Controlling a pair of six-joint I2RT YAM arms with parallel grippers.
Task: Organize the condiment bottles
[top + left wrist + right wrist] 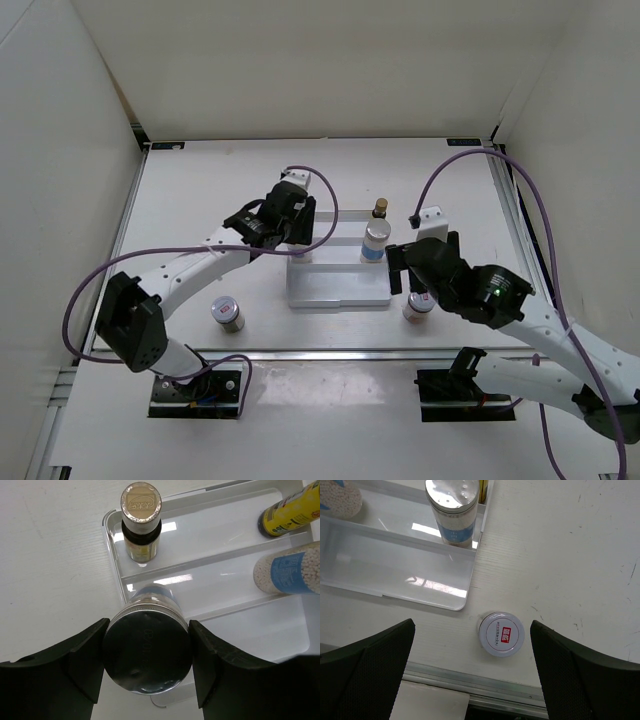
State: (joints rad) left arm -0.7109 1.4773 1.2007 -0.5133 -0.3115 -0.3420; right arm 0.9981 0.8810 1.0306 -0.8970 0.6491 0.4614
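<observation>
My left gripper (pixel 147 655) is shut on a whitish silver-lidded cylinder (pixel 147 652) over the left end of the white ridged tray (pixel 220 540). A slim dark brown bottle with a tan cap (pixel 141 520) stands in the tray row behind it. A second brown bottle (pixel 292 512) and a second cylinder with a blue label (pixel 290 572) stand at the tray's right end, also seen from above as the bottle (pixel 380 208) and the cylinder (pixel 374 240). My right gripper (pixel 472 670) is open above a squat red-marked jar (pixel 502 633) on the table beside the tray's near right corner.
A second squat jar (pixel 228 313) stands on the table left of the tray (pixel 338 290), near the front rail (pixel 320 352). White walls enclose the table. Purple cables loop over both arms.
</observation>
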